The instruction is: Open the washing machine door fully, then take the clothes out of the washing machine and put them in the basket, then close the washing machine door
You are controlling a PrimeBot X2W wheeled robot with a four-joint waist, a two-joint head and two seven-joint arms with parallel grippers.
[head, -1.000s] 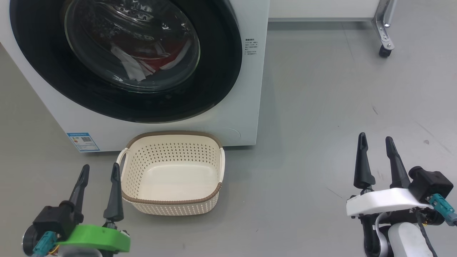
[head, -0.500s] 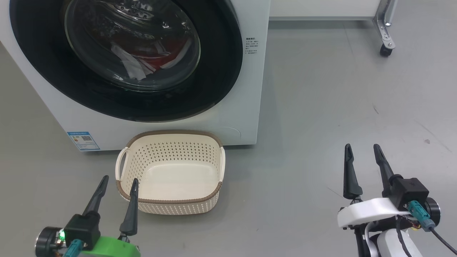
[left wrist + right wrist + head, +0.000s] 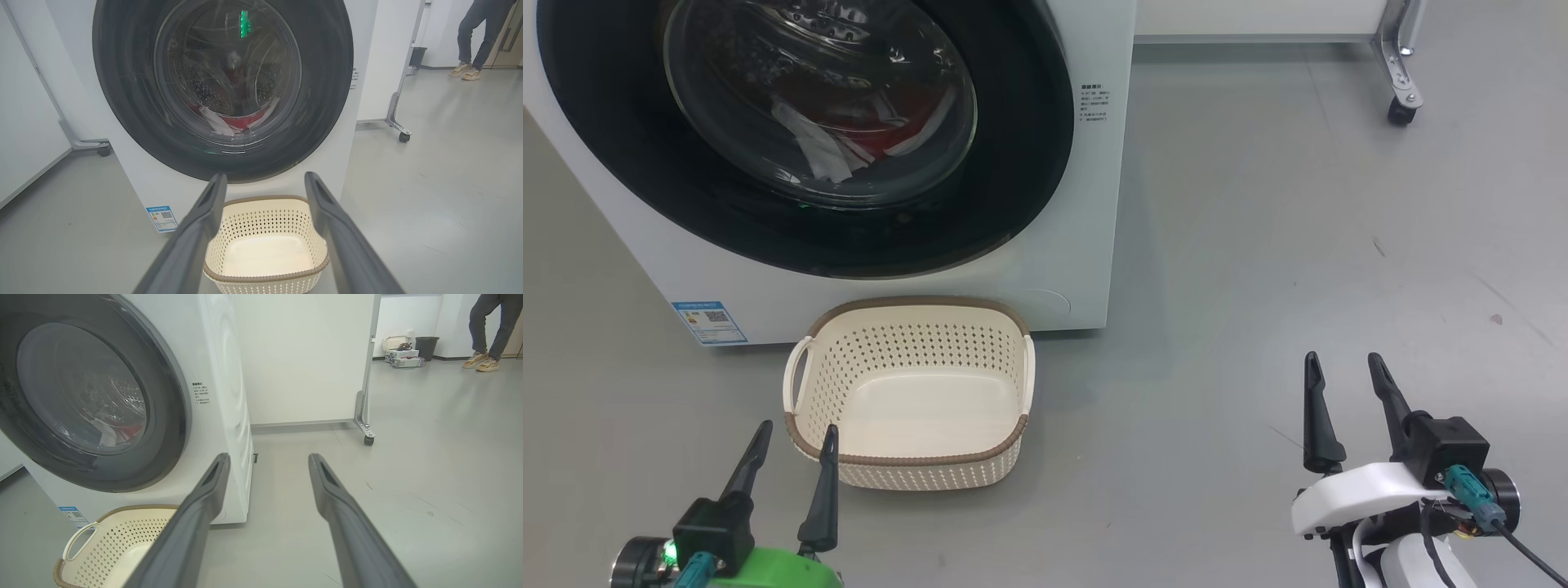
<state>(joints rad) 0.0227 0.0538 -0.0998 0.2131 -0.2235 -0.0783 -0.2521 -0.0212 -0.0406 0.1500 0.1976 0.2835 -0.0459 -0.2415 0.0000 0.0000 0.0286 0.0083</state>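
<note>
— At the washing machine (image 3: 1086,204), what strikes you first?
— Its white box, standing on the grey floor (image 3: 1298,245). Most of its front is the washing machine door (image 3: 1021,163): wide black rim, bulging glass at the centre, lying flush against the machine, so shut.
— And at the machine's foot?
— The basket (image 3: 907,305), cream with a brown rim, sits on the floor directly below the door. Its far rim is touching the machine's front panel or just short of it; I cannot tell which. Its pale bottom shows bare.
— Where are the clothes (image 3: 894,145)?
— Inside the machine, behind the glass: red fabric with white strips, heaped low in the drum.
— The claws?
— The left gripper (image 3: 798,427) hangs on the side of the basket away from the machine, by the basket's left corner, fingers spread and holding nothing. The right gripper (image 3: 1343,358) is well off to the right of the machine, above bare floor, its fingers likewise apart and empty, aimed past the machine's right corner.
— Anything smaller?
— A blue label (image 3: 708,322) at the machine's lower left corner, and a patch of small print (image 3: 1094,102) on the machine's front, just right of the door.
</note>
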